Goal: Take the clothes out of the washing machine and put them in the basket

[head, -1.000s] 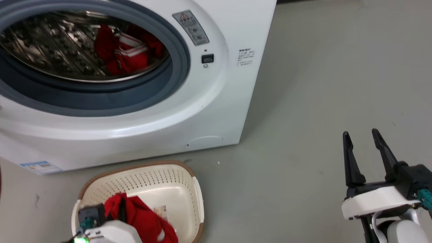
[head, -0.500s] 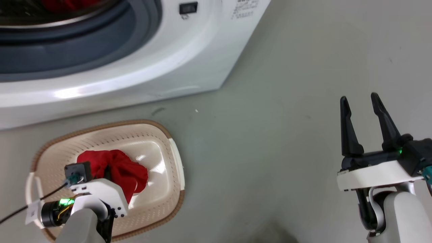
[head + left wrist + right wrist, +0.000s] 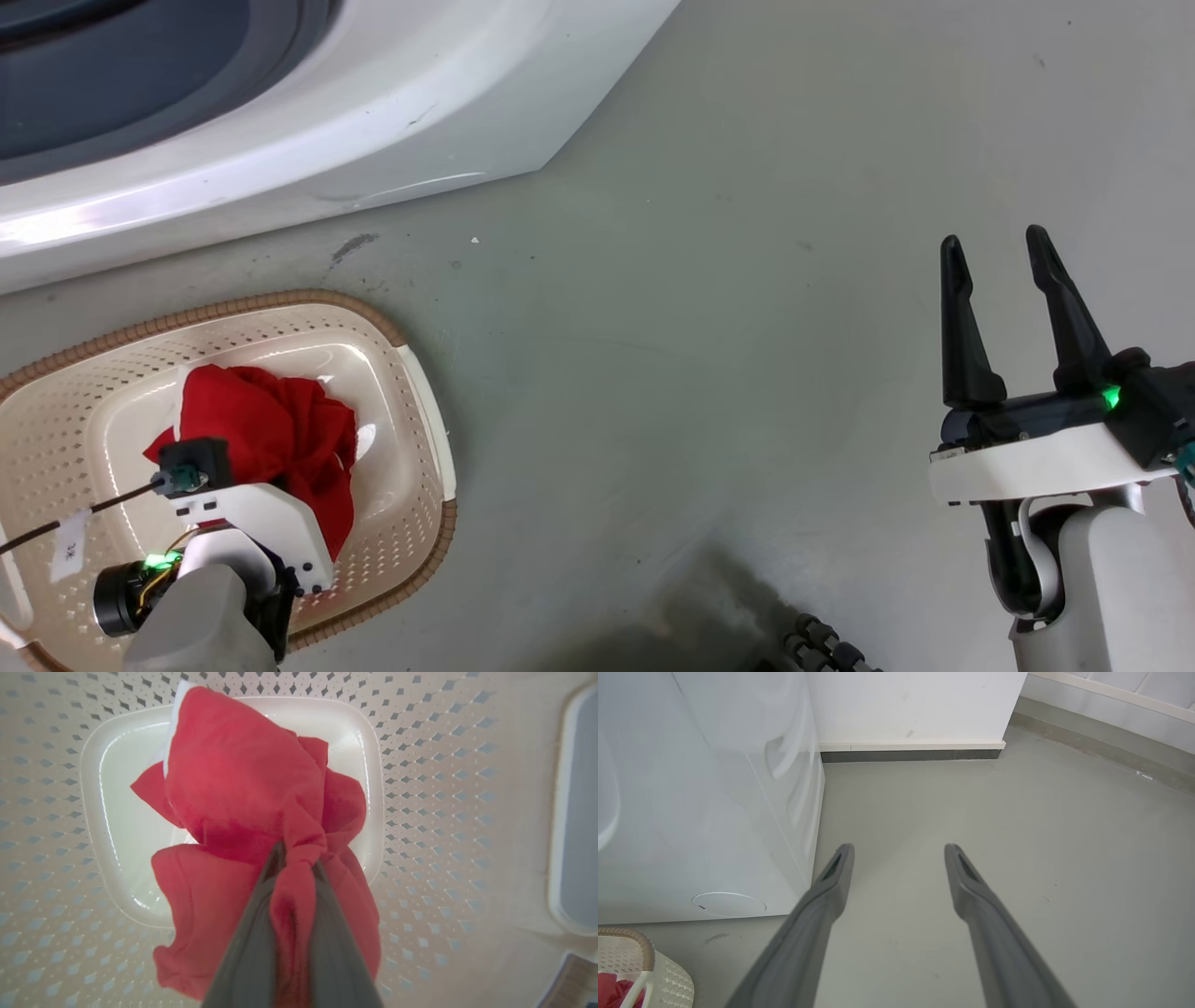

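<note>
Red garment (image 3: 243, 779), soft and bunched, is clamped between my left gripper's (image 3: 296, 854) fingers, its folds low inside the basket (image 3: 411, 373) at near left. That basket is oval cream plastic with perforated walls and a brown ribbed rim. My right gripper (image 3: 992, 236) hangs spread and empty at near right over grey floor (image 3: 700, 373). Beyond, at far left, curves the glossy white washer (image 3: 280, 168).

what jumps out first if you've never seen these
A bright red garment sits bunched in the cream basket at the lower left of the head view, pinched by the left gripper. At the lower right, the right gripper hangs open over the grey floor. The white washing machine stands at the upper left.
</note>
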Controlling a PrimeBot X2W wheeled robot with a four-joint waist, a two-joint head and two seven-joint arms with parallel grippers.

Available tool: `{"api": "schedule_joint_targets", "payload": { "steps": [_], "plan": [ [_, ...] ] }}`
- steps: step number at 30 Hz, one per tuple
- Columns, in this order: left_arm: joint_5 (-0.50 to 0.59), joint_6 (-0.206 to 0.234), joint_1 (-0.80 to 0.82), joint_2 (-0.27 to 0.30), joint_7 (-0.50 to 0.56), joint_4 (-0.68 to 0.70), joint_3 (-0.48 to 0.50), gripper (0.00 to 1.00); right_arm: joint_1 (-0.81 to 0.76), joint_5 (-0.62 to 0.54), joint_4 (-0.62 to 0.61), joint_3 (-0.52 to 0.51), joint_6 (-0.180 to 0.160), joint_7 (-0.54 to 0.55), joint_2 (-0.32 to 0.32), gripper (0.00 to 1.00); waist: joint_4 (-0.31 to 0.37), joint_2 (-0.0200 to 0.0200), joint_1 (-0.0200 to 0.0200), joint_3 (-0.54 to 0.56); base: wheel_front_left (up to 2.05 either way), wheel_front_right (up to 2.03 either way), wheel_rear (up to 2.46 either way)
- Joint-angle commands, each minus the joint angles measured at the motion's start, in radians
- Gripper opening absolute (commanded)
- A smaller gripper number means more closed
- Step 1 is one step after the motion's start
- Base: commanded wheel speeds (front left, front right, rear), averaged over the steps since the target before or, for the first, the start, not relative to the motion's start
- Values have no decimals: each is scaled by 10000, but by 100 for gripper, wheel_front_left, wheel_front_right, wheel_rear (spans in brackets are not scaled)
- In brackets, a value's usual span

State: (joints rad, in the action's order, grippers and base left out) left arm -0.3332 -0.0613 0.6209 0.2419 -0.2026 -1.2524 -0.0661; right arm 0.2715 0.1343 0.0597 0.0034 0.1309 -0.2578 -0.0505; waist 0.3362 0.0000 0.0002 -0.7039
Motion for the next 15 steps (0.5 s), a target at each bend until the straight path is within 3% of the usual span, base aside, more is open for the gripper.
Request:
{"api": "schedule_joint_targets", "payload": {
  "steps": [1, 2, 3, 4, 5, 15],
  "plan": [
    [-85, 36, 104, 0, 123, -77, 12, 1, 181, 15, -4, -34, -3, -62, 6, 100, -5, 0, -2, -35, 0, 0, 0],
    [-176, 57, 129, -43, 199, -129, 76, 14, 177, -2, 6, -20, -3, -63, 7, 100, -24, 0, -2, -19, 0, 0, 0],
    [-206, 69, 136, -63, 230, -158, 104, 40, 189, -73, -9, -3, -3, -70, 7, 100, -33, 0, -2, 27, 0, 0, 0],
    [-214, 30, 121, -100, 284, -182, 80, 84, 195, -131, -14, -16, -3, -75, 1, 100, -42, 0, -2, 84, 0, 0, 0],
    [-288, 13, 105, -144, 278, -212, 106, 100, 176, -63, -5, -6, -3, -72, 1, 100, -68, 0, -2, 163, 0, 0, 0],
    [-183, -153, -295, -378, -226, -291, -212, 100, -117, -217, 187, 20, -3, -70, 3, 100, -484, 0, -2, 1599, 0, 0, 0]
  ]
}}
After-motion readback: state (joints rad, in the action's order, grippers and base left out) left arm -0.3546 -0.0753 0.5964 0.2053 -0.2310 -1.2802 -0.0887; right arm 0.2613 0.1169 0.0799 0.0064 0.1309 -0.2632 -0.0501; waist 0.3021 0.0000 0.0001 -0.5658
